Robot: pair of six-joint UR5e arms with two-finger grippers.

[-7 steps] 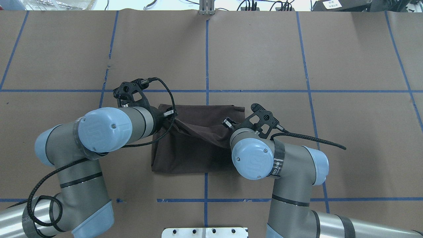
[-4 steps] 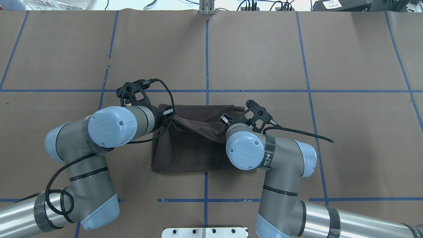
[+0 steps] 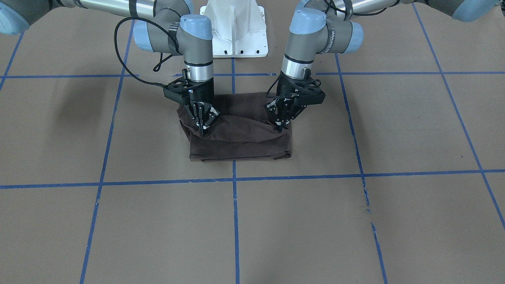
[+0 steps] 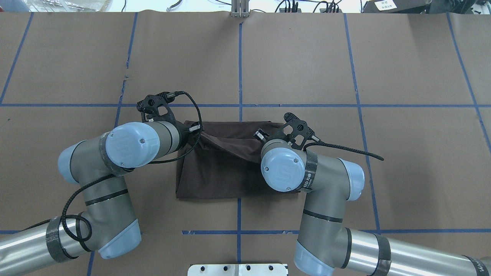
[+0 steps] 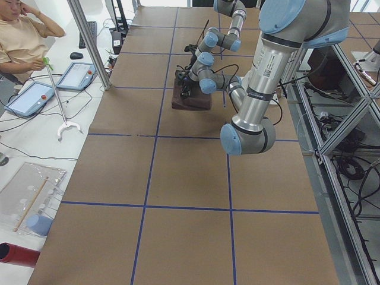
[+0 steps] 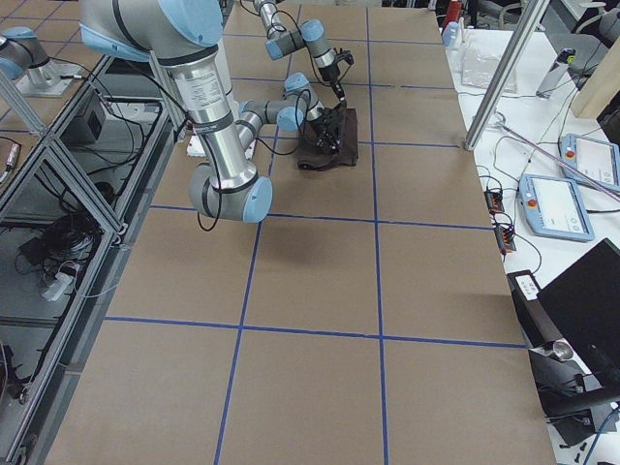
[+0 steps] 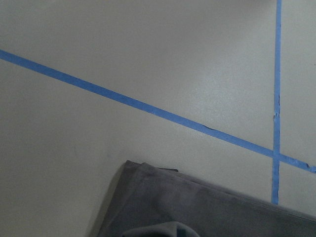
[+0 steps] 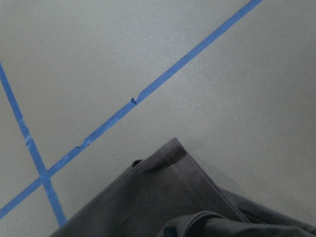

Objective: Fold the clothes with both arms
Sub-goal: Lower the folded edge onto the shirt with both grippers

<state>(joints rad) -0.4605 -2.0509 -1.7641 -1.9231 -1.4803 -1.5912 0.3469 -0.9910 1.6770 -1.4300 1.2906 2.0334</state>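
The clothes [image 3: 240, 140] are one dark brown shirt folded into a rectangle at the table's middle, also visible from overhead [image 4: 215, 178]. In the front-facing view, my left gripper [image 3: 281, 127] and my right gripper [image 3: 202, 129] point down over the shirt. Each is shut on the raised top layer, and the cloth sags between them. From overhead the wrists of the left arm [image 4: 132, 143] and right arm [image 4: 282, 168] hide the fingers. Both wrist cameras show a shirt corner [image 7: 197, 207] [image 8: 163, 197] on the paper.
Brown paper with a blue tape grid [image 4: 239, 69] covers the table. The white robot base [image 3: 236, 35] stands behind the shirt. A seated person [image 5: 24, 38] and tablets [image 5: 29, 98] are beyond the table's far side.
Both arms have moved down and slightly away from the robot base. They have carried the held shirt layer farther over the folded part.
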